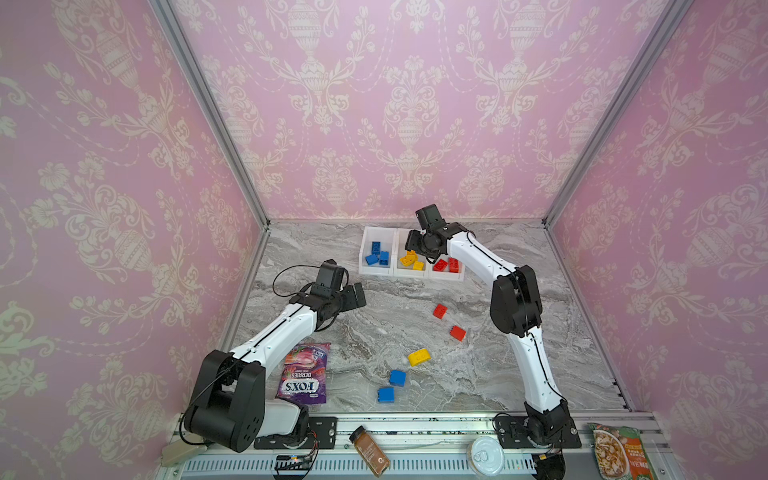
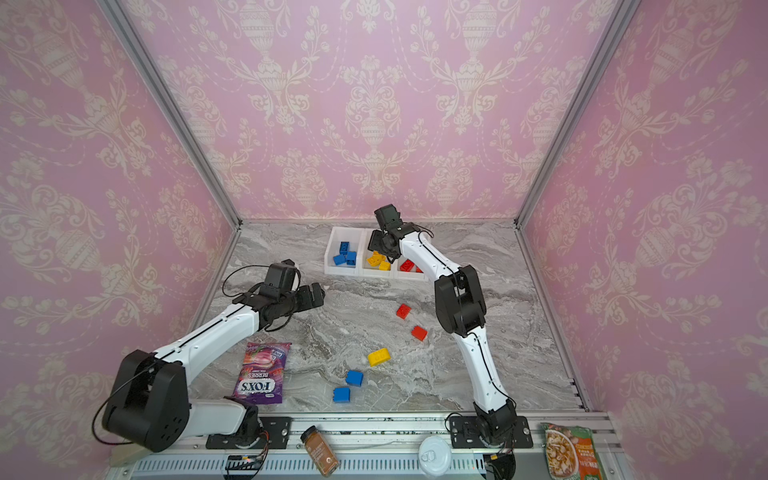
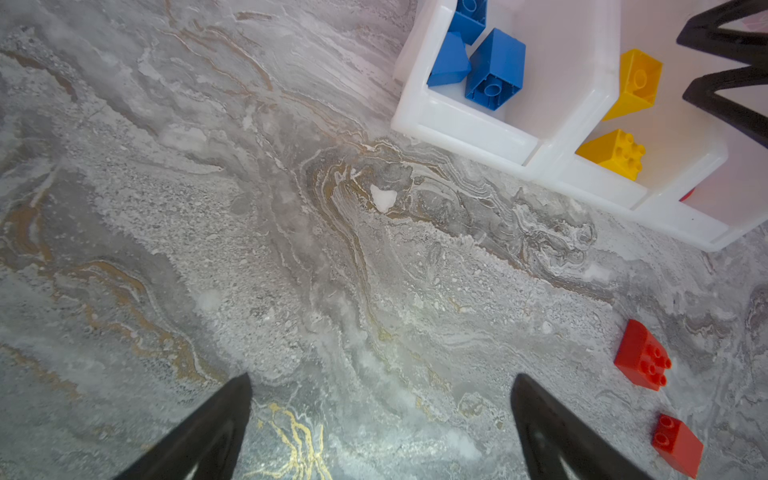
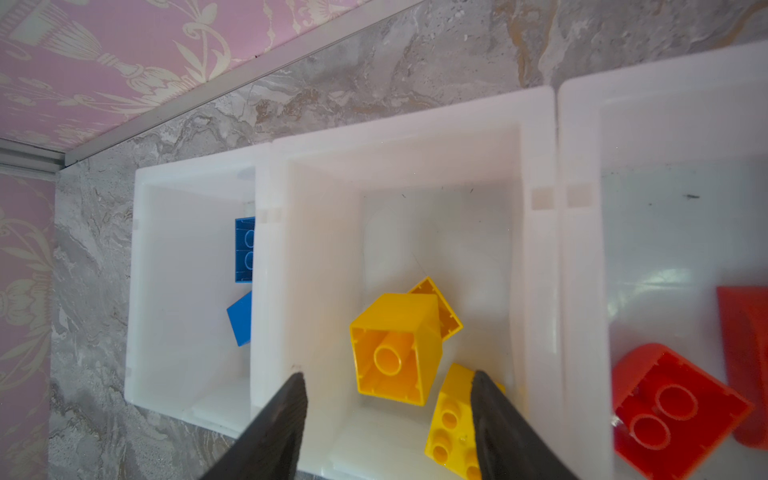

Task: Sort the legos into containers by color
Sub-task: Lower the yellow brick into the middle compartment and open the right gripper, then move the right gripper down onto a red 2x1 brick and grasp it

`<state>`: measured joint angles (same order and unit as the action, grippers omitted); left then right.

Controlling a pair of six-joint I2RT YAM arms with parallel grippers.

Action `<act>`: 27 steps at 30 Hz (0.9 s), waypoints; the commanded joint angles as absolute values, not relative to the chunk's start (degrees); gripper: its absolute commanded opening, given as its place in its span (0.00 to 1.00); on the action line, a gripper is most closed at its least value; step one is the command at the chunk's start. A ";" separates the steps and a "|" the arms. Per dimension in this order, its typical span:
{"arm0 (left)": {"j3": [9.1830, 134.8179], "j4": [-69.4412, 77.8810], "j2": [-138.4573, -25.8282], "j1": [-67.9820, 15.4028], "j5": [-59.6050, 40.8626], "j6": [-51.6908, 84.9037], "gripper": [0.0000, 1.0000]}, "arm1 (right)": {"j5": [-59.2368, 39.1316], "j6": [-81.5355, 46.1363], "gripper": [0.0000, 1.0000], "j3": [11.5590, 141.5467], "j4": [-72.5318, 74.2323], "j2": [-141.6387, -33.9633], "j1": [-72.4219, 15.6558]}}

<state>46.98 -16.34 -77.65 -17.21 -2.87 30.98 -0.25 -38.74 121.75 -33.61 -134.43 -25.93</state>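
Note:
The containers (image 1: 376, 272), three joined white bins, stand at the back. Blue legos (image 1: 377, 253) fill the left bin, yellow ones (image 1: 409, 260) the middle, red ones (image 1: 446, 264) the right. My right gripper (image 4: 387, 373) hangs open over the middle bin (image 4: 540, 166). Just beyond its tips a yellow brick (image 4: 395, 353) lies hollow side up, touching neither finger. My left gripper (image 3: 380, 376) is open and empty over bare table, left of the bins (image 3: 465, 124). Loose on the table are two red bricks (image 1: 439, 311) (image 1: 457, 333), a yellow one (image 1: 419, 357) and two blue ones (image 1: 397, 377) (image 1: 386, 394).
A purple candy bag (image 1: 304, 373) lies beside the left arm's base. On the front rail lie a spice jar (image 1: 370, 451), a round can (image 1: 485, 455) and a snack packet (image 1: 619, 453). Pink walls close in the table on three sides.

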 commanded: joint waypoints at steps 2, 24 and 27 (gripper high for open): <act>47.55 -17.05 -77.65 -17.84 -3.64 31.71 0.99 | -1.22 -36.88 0.68 119.56 -32.43 -130.41 -25.93; 49.63 -16.00 -80.20 -18.64 -4.57 31.29 0.99 | -2.95 -23.19 0.79 92.70 -37.07 -105.15 -27.09; 49.83 -15.74 -80.42 -18.72 -4.68 31.28 0.99 | -4.32 -19.87 0.81 87.38 -38.05 -101.00 -27.29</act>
